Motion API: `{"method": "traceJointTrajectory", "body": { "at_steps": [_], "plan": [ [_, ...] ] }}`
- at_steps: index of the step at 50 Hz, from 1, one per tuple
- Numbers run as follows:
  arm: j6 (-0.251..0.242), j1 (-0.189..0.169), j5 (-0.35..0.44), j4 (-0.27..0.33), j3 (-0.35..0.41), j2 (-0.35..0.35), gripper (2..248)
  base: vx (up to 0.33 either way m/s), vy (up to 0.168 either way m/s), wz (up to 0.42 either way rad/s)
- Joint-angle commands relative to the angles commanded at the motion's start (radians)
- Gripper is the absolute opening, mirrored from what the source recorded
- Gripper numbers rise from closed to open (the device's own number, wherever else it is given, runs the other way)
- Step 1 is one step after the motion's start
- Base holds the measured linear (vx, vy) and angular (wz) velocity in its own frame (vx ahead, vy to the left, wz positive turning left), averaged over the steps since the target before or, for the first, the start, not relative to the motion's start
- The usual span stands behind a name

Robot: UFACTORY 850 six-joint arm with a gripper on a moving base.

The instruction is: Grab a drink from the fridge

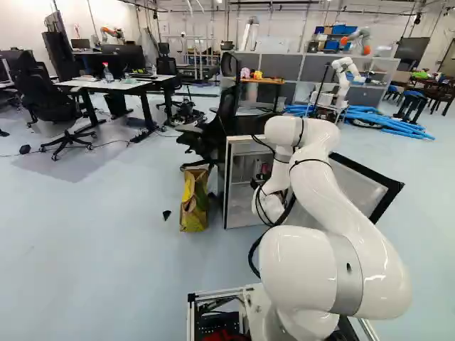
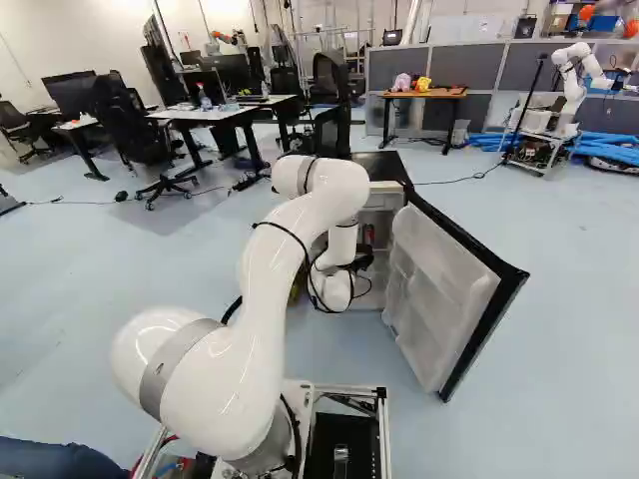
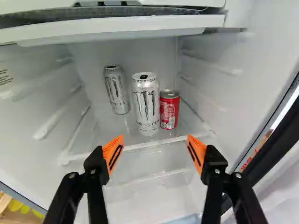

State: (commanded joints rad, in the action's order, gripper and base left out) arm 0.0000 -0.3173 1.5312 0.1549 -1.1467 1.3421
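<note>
Reaching from the base, the white arm (image 1: 320, 177) holds its gripper (image 2: 365, 249) at the open fridge (image 2: 379, 166), whose door (image 2: 444, 294) stands swung out on the arm's right. In the wrist view the two fingers of the gripper (image 3: 155, 151) are spread wide apart, orange pads (image 3: 113, 151) to either side of the gap. Drinks observed: three cans, all on the clear shelf (image 3: 161, 141) inside the fridge, ahead of the fingertips and apart from them. The front silver can (image 3: 146, 105) is tall and stands nearest the shelf's front edge, roughly in line with the gap. The red can (image 3: 169, 109), shorter, is just beside it on the door side; whether the two touch cannot be told. The rear silver can (image 3: 116, 88) stands farther back, on the side away from the door. Above the cans runs a white ledge (image 3: 117, 25). In the left base view a yellow bag (image 1: 194, 202) stands on the floor (image 1: 99, 234) beside the fridge, and another robot (image 1: 346, 78) stands well beyond the fridge.
</note>
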Motion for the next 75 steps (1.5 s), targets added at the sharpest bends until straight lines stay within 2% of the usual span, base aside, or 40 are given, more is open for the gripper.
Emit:
{"method": "traceJointTrajectory", "body": {
  "at_steps": [1,21,22,27,28,32,33,49,75],
  "plan": [
    [0.0,0.0,0.0,0.0,0.0,0.0,188,0.0,0.0,0.0],
    [0.0,0.0,0.0,0.0,0.0,0.0,190,0.0,0.0,0.0],
    [0.0,0.0,0.0,0.0,0.0,0.0,181,0.0,0.0,0.0],
    [0.0,0.0,0.0,0.0,0.0,0.0,181,0.0,0.0,0.0],
    [0.0,0.0,0.0,0.0,0.0,0.0,167,0.0,0.0,0.0],
    [0.0,0.0,0.0,0.0,0.0,0.0,167,0.0,0.0,0.0],
    [0.0,0.0,0.0,0.0,0.0,0.0,159,0.0,0.0,0.0],
    [0.0,-0.002,0.0,0.0,-0.002,0.001,160,0.0,0.0,0.0],
    [0.0,-0.027,0.0,0.0,-0.037,0.018,160,0.0,0.0,0.0]
  ]
}}
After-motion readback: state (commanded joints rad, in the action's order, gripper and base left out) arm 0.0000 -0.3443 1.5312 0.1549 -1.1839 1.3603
